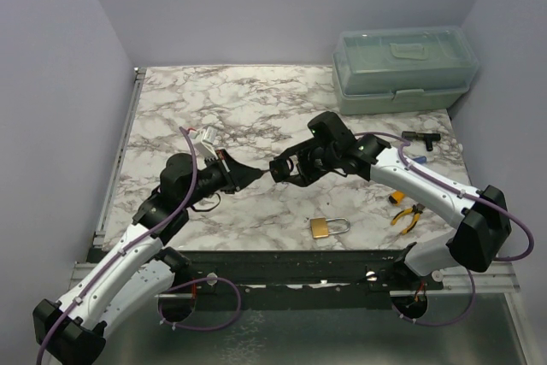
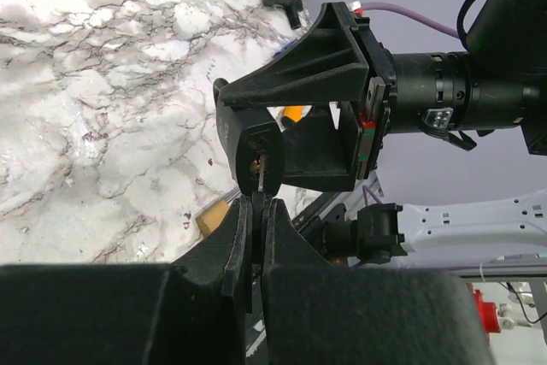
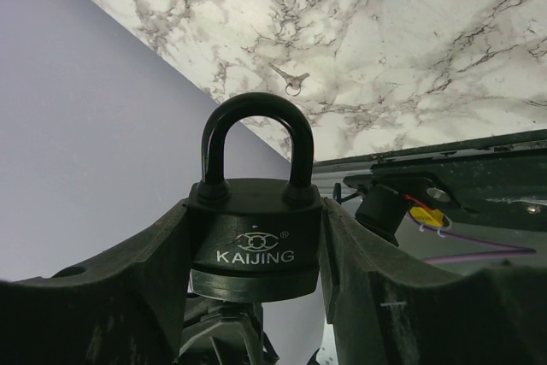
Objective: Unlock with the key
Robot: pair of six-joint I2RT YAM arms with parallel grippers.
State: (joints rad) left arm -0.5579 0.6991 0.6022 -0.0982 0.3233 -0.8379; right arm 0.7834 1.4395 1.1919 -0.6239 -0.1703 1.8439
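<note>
**Black padlock** (image 3: 255,241), marked KAIJING, is held up off the marble table (image 1: 256,96), above its middle. The shackle (image 3: 253,121) is closed, with both legs seated in the body.

**Right gripper** (image 1: 285,170) clasps the black padlock's body from both sides. Its fingers (image 3: 141,284) stand about half apart, and the body fills the gap between them.

**Left gripper** (image 2: 256,208) meets the black padlock from the left. Its fingers (image 2: 239,250) are pressed together, and a thin key shaft runs from their tips to the keyhole in the padlock's underside. The key's head is pinched between them.

**Small key** (image 3: 291,83) lies loose on the table. In the right wrist view it sits beyond the black padlock's shackle.

**Brass padlock** (image 1: 329,227) lies flat on the table, nearer the arm bases than the black padlock and a little to its right.

**Pliers** (image 1: 408,216) lie well to the right of the black padlock, also on the near side.

**Toolbox** (image 1: 403,70) stands far beyond the black padlock and to its right.
</note>
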